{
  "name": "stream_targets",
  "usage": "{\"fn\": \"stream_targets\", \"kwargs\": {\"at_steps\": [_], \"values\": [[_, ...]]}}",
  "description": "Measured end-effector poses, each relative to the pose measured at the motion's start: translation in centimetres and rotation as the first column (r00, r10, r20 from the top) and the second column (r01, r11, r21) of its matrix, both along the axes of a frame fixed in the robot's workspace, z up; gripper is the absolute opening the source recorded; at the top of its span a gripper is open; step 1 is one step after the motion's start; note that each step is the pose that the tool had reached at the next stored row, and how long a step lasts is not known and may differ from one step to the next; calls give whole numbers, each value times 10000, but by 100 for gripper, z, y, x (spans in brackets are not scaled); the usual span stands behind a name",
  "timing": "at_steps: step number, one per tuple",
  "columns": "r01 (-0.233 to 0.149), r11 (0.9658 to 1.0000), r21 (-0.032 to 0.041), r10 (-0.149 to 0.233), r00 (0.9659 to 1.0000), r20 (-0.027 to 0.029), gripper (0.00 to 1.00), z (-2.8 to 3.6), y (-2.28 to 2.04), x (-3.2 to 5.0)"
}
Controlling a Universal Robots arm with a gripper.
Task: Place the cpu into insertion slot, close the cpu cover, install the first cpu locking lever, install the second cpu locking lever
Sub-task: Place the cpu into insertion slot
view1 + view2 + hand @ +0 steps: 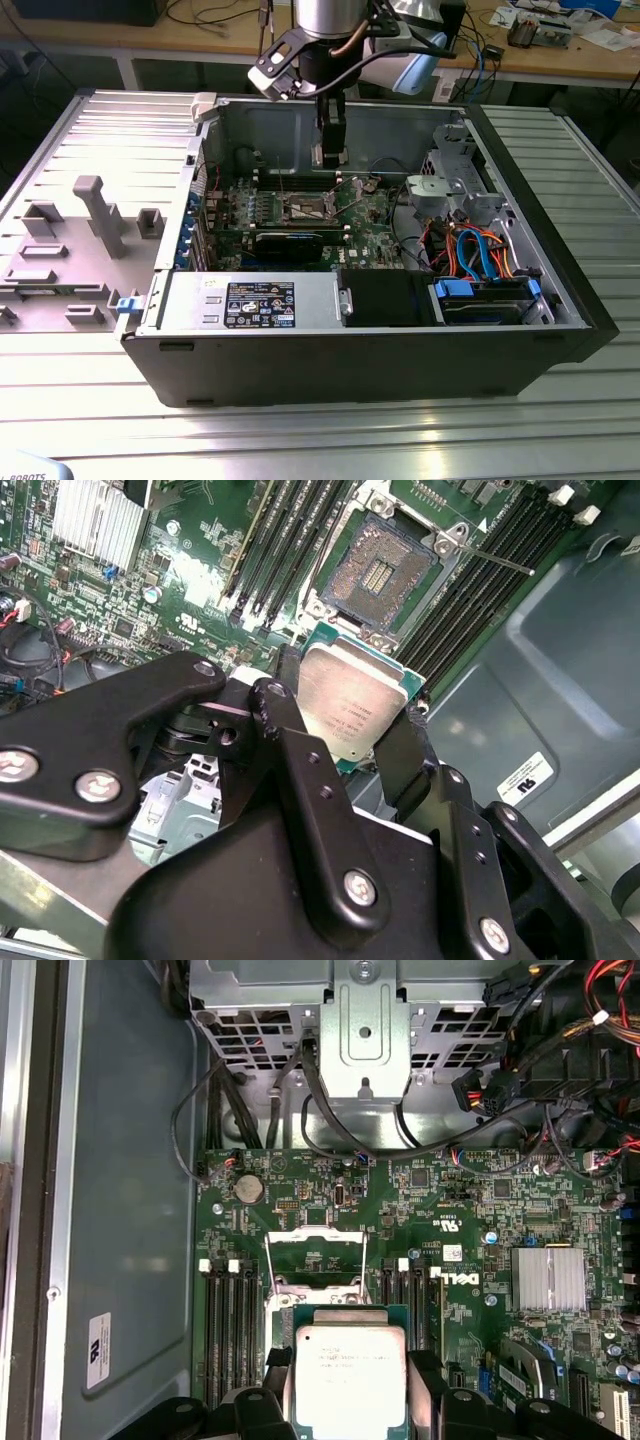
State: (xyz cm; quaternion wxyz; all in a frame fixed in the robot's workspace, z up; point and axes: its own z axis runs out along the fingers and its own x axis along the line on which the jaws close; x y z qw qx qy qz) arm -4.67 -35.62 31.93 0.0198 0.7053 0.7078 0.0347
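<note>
We see the tool (345, 720) pinching the chip (352, 702) by its edges, hovering above the bare socket (380, 575) (cover (315, 1237) flipped up) on the motherboard (460, 1190).

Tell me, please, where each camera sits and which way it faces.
Exterior view: off the arm, above the open computer case, looking down inside; the arm and tool show.
First wrist view: on the arm, facing the motherboard; black fingers hold the cpu.
Second wrist view: on the arm, slanted toward the open insertion slot; fingers show.
Both wrist views share the cpu.
</note>
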Motion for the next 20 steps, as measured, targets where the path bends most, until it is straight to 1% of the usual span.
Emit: {"fn": "stream_targets", "kwargs": {"at_steps": [6,10,11,13,14,20], "values": [[0,10000,0,0,10000,0,54,-22,0,0],[-2,10000,-1,2,10000,-1,54,-57,0,-1],[-2,10000,-1,2,10000,-21,54,-89,0,-3],[2,10000,0,-2,10000,-82,54,-147,0,-6],[0,10000,-1,0,10000,-96,54,-164,0,-6],[0,10000,3,0,10000,-93,54,-174,0,-8]]}}
